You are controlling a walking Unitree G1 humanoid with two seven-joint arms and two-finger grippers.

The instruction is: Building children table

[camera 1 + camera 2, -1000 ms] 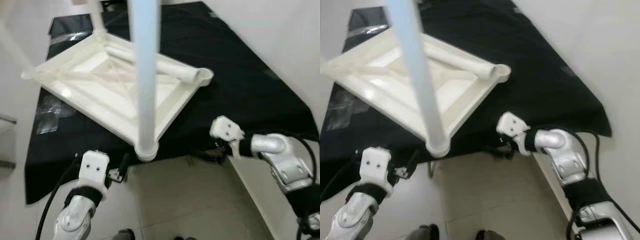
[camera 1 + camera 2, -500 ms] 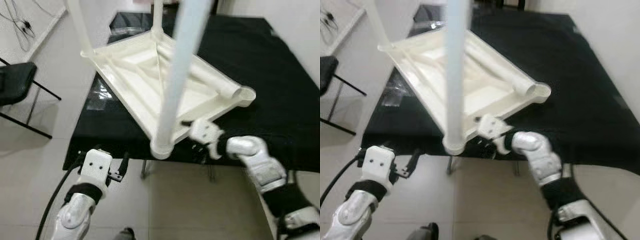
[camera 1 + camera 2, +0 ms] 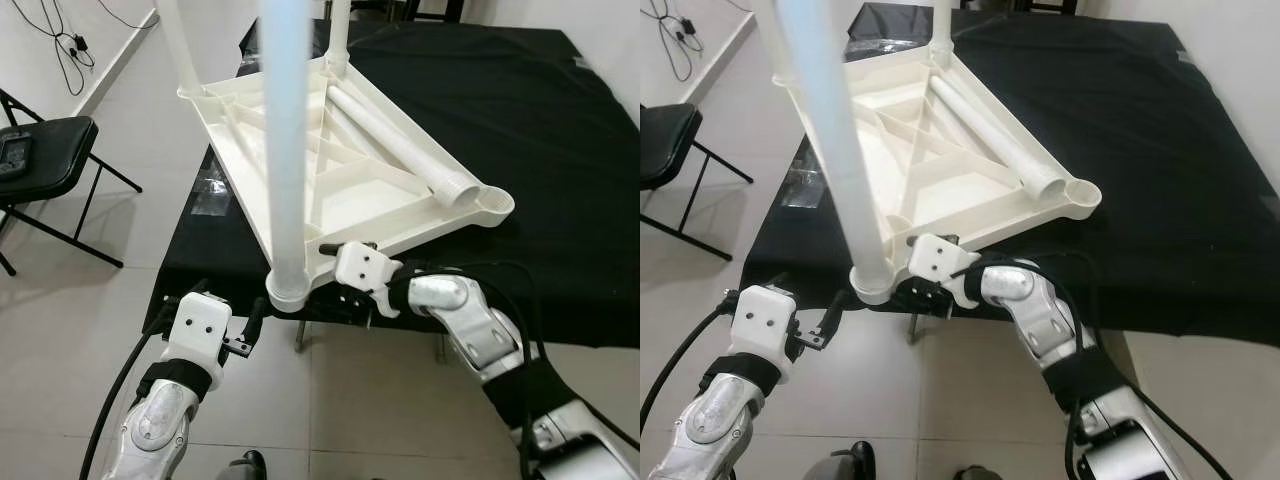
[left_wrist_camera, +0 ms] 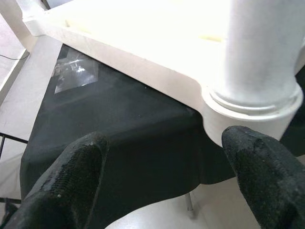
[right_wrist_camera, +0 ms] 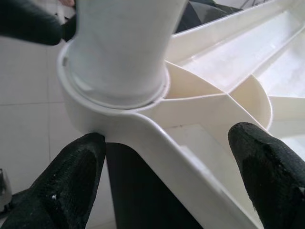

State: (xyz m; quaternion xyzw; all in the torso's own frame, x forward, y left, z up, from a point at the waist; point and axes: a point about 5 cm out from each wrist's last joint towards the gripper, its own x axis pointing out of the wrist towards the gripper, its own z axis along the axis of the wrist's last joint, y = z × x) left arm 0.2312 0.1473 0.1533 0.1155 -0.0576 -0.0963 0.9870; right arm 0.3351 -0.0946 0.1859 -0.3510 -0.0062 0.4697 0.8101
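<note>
A white plastic tabletop lies upside down on a black-covered table. A white leg stands in its near corner socket, and more legs rise at the far corners. One loose leg lies inside the tabletop, beside an empty corner socket. My right gripper is open, its fingers either side of the tabletop's rim just beside the near socket. My left gripper is open too, low in front of the table's edge, with one fingertip close under that socket.
A black folding chair stands on the tiled floor to the left. A clear plastic bag lies on the cloth by the tabletop's left side. The black cloth to the right is bare. Cables trail from both arms.
The camera has swung, so the whole scene shifted. My right gripper moved slightly closer to the near corner socket. The left arm moved closer to that socket too.
</note>
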